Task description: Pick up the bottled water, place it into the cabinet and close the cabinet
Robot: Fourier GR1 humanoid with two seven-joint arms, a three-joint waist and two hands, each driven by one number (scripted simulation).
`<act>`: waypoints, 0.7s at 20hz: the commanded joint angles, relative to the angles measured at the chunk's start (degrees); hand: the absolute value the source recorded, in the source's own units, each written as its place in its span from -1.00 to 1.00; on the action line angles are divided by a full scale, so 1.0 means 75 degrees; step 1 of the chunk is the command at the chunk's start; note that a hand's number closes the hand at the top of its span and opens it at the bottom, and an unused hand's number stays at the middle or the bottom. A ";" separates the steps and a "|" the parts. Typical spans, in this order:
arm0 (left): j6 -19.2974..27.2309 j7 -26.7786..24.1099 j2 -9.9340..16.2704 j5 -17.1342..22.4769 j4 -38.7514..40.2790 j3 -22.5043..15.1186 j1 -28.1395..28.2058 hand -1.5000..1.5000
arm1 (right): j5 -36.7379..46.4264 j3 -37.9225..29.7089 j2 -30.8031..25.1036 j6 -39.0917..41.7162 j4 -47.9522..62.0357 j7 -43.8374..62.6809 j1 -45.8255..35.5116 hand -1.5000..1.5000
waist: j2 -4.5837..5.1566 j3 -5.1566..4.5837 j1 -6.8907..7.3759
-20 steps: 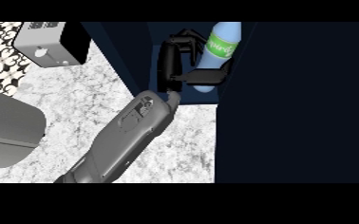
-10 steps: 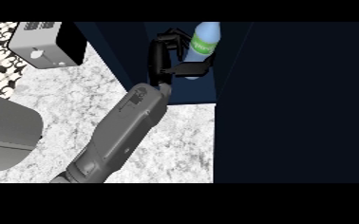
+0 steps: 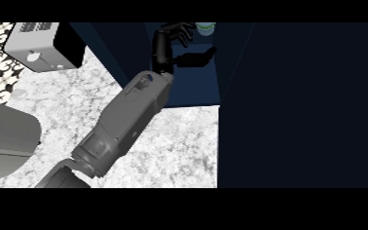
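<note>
Left hand [image 3: 174, 46] is seen inside the cabinet [image 3: 194, 80], fingers uncurled, bottled water [image 3: 206, 28] just beyond; withdrawal should be kept straight, bottle not nudged, before door closing

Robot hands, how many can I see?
1. The hand reaches into the dark blue cabinet, beside the bottled water at the top. The other hand is out of view.
</note>
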 commanded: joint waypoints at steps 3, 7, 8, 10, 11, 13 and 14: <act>-0.0232 -0.0025 -0.0022 -0.0327 0.1279 -0.0062 -0.0594 -1.00 | -0.0755 0.0049 0.0055 -0.0141 -0.0463 0.0450 -0.0059 -1.00 | 0.0019 0.0000 0.0023; 0.0019 -0.0015 -0.0023 -0.0304 0.1685 0.0055 -0.0913 -1.00 | -0.0948 -0.0252 -0.0152 -0.0088 -0.0499 0.0427 -0.0182 -1.00 | 0.0022 0.0000 -0.0041; -0.0283 -0.0175 0.0032 -0.0266 0.1972 0.0386 -0.1139 -1.00 | -0.0444 0.0071 0.0081 -0.0115 -0.0381 0.0314 -0.0337 -1.00 | 0.0057 -0.0002 -0.0052; -0.0498 -0.0441 0.0017 -0.0177 0.1962 0.0534 -0.0997 -1.00 | -0.0927 -0.0239 -0.0191 -0.0059 -0.0504 0.0495 -0.0178 -1.00 | 0.0050 -0.0005 -0.0015; -0.0567 -0.0189 0.0056 -0.0129 0.1980 0.0620 -0.1232 -1.00 | -0.0590 -0.0008 0.0114 -0.0081 -0.0531 0.0382 -0.0105 -1.00 | 0.0015 -0.0003 -0.0006; -0.0875 -0.0234 0.0138 -0.0100 0.1872 0.0701 -0.1308 -1.00 | -0.0870 -0.0269 -0.0097 0.0097 -0.0620 0.0372 0.0065 -1.00 | -0.0017 -0.0003 0.0030; -0.0809 -0.0487 0.0080 -0.0087 0.1918 0.0767 -0.1217 -1.00 | -0.0702 -0.0077 0.0106 -0.0112 -0.1119 0.0553 0.0247 -1.00 | 0.0003 -0.0009 -0.0008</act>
